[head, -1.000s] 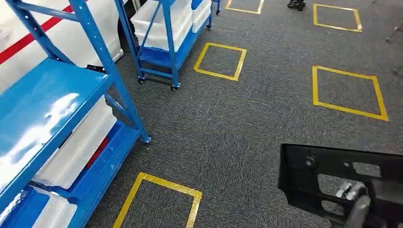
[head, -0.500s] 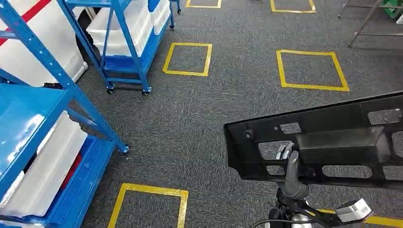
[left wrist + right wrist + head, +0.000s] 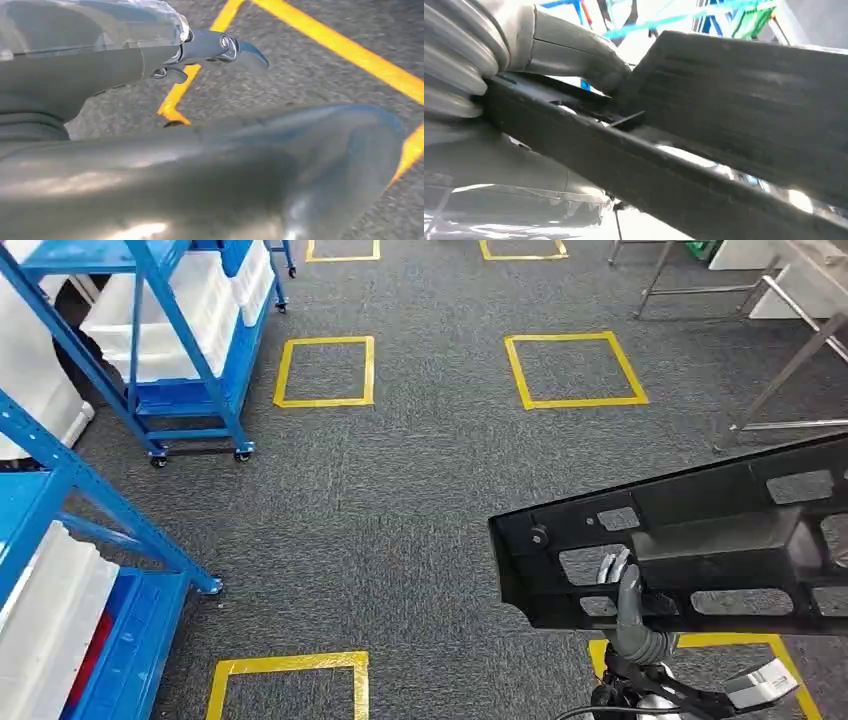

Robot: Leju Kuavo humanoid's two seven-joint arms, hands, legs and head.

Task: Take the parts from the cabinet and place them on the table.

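A large black plastic part with several cutouts hangs tilted over the carpet at the lower right of the head view, its right end running off the picture. My right hand comes up from below and grips its near face. In the right wrist view the grey thumb presses against the part. My left hand hangs over the floor; its thumb and a dark finger are apart, with only carpet and yellow tape between them.
A blue shelving rack with white bins stands at the left edge. A blue wheeled cart holding white bins is at the upper left. Metal table legs rise at the upper right. Yellow tape squares mark the grey carpet.
The whole view has swung to the right, so the racks slid left and table legs appeared. The black part rose from the lower right corner and now stays tilted in my right hand.
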